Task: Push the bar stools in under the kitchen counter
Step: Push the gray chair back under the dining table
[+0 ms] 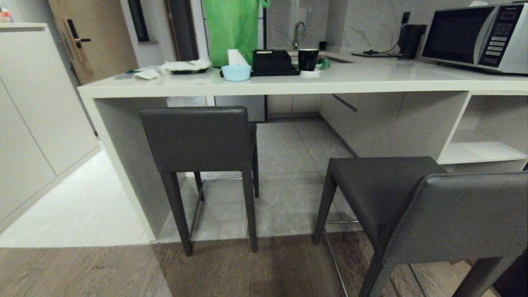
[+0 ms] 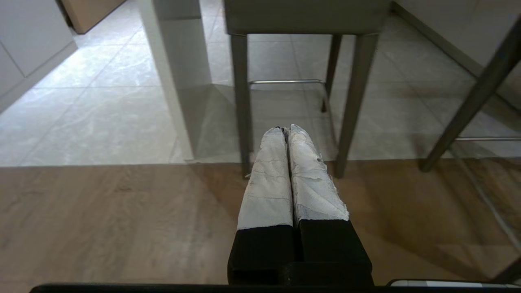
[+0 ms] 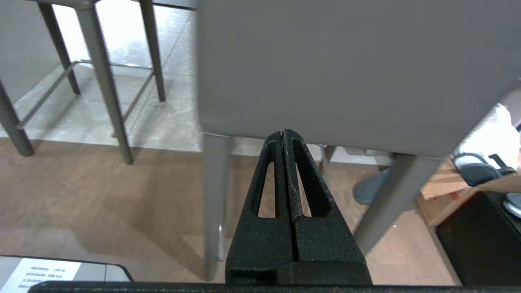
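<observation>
Both sets of jaws are pressed shut and empty, and your right gripper (image 3: 282,132) sits just behind the backrest of the pulled-out stool (image 1: 416,206), nearer than the left gripper (image 2: 287,129), with the bench (image 1: 288,82) straight ahead beyond it.

bar stools (image 1: 198,138): dark grey seats, backs, legs | kitchen counter (image 1: 371,80): pale cream, glossy | bowl (image 1: 236,72): light blue | mug (image 1: 308,59): black | cloth (image 1: 232,29): bright green | floor (image 1: 82,268): brown wood grain, then pale marbled tile | left gripper (image 2: 286,129): white-wrapped fingers | right gripper (image 3: 282,133): black
</observation>
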Tool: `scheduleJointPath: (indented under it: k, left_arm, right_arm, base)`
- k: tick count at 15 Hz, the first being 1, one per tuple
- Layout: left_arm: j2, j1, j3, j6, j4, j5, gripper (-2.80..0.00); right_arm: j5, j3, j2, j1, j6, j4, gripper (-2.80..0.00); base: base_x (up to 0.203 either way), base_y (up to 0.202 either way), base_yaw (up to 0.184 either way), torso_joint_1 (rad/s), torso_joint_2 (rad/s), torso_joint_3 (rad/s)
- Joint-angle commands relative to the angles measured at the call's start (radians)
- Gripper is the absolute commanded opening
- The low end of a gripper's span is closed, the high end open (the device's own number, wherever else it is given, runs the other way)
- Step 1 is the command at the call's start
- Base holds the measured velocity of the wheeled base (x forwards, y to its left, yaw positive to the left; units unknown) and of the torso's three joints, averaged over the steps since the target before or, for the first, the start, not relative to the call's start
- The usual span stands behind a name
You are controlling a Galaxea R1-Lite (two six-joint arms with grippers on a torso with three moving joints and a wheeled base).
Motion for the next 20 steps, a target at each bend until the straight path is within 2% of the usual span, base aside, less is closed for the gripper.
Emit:
scheduleJointPath:
  k: [1,20]
  left_arm:
    - [-0.002,0.001,0.0,-0.001,0.001,-0.001,-2.8]
    - [-0.002,0.001,0.003,-0.002,-0.009,0.001,-2.8]
  right_arm:
    - [0.001,0.0,0.001,0.0,-0.001,0.001,-2.8]
    - [0.001,0.0,0.001,0.0,0.006,0.001,-2.8]
  base:
    - [0.0,-0.196,0.0,0.002,0.0,-0.002]
    - [0.0,-0.194,0.001,0.001,0.0,0.003]
